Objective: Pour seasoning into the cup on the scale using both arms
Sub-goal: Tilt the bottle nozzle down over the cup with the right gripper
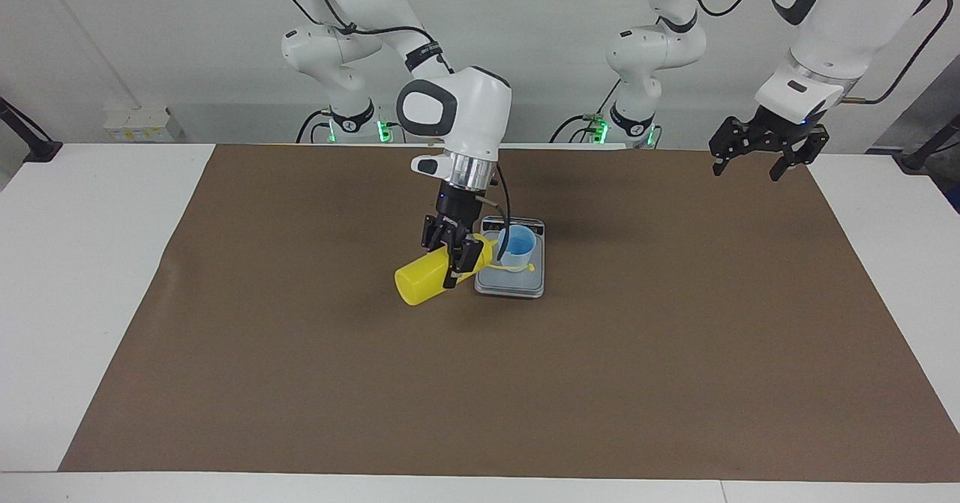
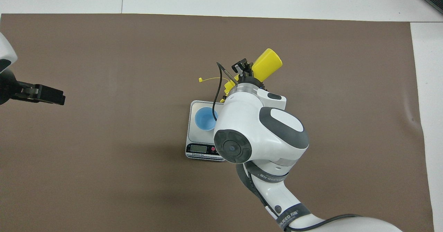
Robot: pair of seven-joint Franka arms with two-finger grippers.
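A: Right gripper (image 1: 452, 261) pinches the seasoning bottle (image 1: 429, 276) at mid-body. The bottle is tipped nearly flat in the air, just beside the scale (image 1: 510, 284) on the side toward the right arm's end of the table.

B: And the nozzle?

A: You see it aimed at the cup (image 1: 517, 247), which stands on the scale's plate. It looks short of the rim, though the wrist hides the tip from overhead, so treat that as a guess.

B: Your main risk?

A: Spill. If you squeeze or tilt more before the nozzle is over the cup, seasoning lands on the plate. The dangling cap strap (image 2: 209, 80) could snag the rim and tip the light cup.

B: Left side?

A: Left gripper (image 1: 760, 154) waits with jaws spread, over the brown mat (image 1: 675, 383) near the left arm's end of the table, well apart.
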